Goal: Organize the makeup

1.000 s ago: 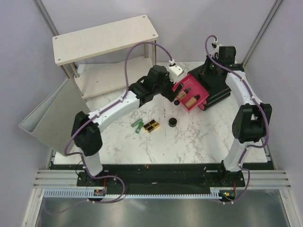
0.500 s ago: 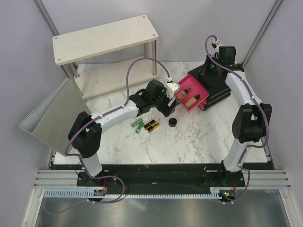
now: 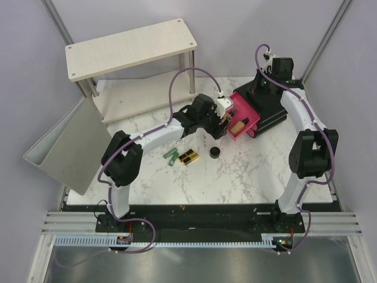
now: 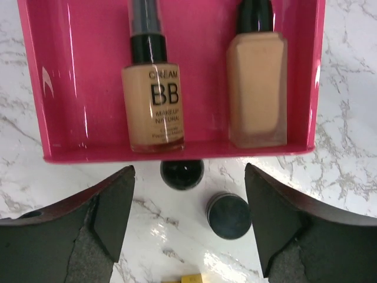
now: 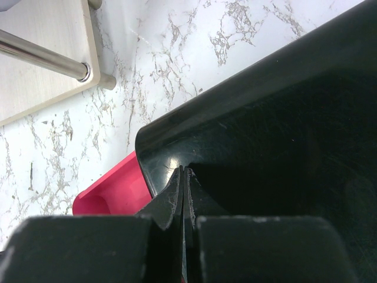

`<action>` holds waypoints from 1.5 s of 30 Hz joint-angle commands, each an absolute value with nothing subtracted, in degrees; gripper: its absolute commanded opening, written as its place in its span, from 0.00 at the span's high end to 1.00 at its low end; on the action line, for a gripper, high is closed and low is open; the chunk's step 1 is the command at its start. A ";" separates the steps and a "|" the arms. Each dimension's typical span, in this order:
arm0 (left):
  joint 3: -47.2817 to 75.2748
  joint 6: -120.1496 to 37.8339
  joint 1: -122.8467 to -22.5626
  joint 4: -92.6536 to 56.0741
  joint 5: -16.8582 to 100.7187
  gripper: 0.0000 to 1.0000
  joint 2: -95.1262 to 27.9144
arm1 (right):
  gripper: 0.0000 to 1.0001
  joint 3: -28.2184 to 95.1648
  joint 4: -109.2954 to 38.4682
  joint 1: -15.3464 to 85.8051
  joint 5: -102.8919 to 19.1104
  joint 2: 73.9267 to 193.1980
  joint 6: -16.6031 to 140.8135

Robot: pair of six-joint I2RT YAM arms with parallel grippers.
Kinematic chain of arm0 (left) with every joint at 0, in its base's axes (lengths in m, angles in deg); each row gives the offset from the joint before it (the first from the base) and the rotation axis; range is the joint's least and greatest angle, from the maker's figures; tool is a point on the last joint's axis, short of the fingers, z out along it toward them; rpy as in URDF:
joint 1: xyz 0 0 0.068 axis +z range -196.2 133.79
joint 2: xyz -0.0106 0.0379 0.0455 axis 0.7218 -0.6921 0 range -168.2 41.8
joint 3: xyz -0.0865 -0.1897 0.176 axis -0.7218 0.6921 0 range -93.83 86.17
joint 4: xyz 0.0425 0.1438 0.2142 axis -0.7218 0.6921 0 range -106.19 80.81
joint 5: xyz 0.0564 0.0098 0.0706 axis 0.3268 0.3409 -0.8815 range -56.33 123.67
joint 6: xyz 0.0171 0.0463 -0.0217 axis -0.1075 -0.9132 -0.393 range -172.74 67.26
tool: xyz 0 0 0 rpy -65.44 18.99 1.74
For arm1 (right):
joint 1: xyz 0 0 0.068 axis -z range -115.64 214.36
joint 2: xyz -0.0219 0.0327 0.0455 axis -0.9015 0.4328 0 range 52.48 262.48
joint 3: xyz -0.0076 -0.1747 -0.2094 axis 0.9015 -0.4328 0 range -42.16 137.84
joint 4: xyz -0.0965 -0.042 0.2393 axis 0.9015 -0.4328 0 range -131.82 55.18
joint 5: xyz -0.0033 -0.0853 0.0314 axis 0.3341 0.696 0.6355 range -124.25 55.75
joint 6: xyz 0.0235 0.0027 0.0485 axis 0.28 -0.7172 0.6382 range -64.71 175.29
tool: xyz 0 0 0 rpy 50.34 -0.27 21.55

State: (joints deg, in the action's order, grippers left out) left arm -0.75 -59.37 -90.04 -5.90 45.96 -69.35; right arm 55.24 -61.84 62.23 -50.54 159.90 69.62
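Note:
Two beige black-capped bottles, a round one point(image 4: 152, 100) and a square one point(image 4: 257, 88), lie in the open pink drawer point(image 4: 82, 76). My left gripper point(image 4: 188, 172) is open and empty, hovering over the drawer's front edge and its black knob point(image 4: 182, 173). The round black jar point(image 4: 228, 215) stands on the marble just below, between the fingers. In the top view the jar point(image 3: 215, 152), the black-and-gold case point(image 3: 188, 157) and the green tubes point(image 3: 171, 157) lie mid-table; the left gripper point(image 3: 225, 121) is at the drawer point(image 3: 250, 112). My right gripper point(image 5: 184, 170) is shut, its tips pressed on the black box point(image 5: 283, 118).
The black box point(image 3: 272, 109) stands at the back right with its pink drawer pulled out towards the left. A wooden two-level shelf point(image 3: 129, 47) stands at the back left with a metal leg point(image 5: 41, 56). A grey bin point(image 3: 65, 147) leans at the left edge.
My left arm has swung rightwards and its gripper has come from the drawer's left side to its front edge. The right arm and the loose makeup have not moved.

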 commanded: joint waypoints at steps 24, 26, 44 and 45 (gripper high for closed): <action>-12.89 -57.13 -90.06 -5.37 46.42 0.98 -76.94 | 1.00 51.88 -73.05 62.16 -48.49 162.78 68.47; -13.50 -57.22 -90.06 -5.38 46.15 0.98 -76.41 | 1.00 51.97 -73.05 62.16 -48.58 162.87 68.47; -26.85 -54.59 -90.85 -7.66 44.04 0.98 -80.63 | 1.00 51.97 -72.96 62.16 -49.10 163.40 68.56; -28.17 -54.41 -90.94 -7.83 43.95 0.98 -81.15 | 1.00 51.80 -73.05 62.07 -49.10 163.40 68.56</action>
State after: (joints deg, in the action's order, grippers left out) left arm -21.01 -57.27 -90.48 1.24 45.33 -80.63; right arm 55.11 -61.78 62.23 -50.98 159.79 69.64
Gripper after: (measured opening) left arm 0.396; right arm 0.006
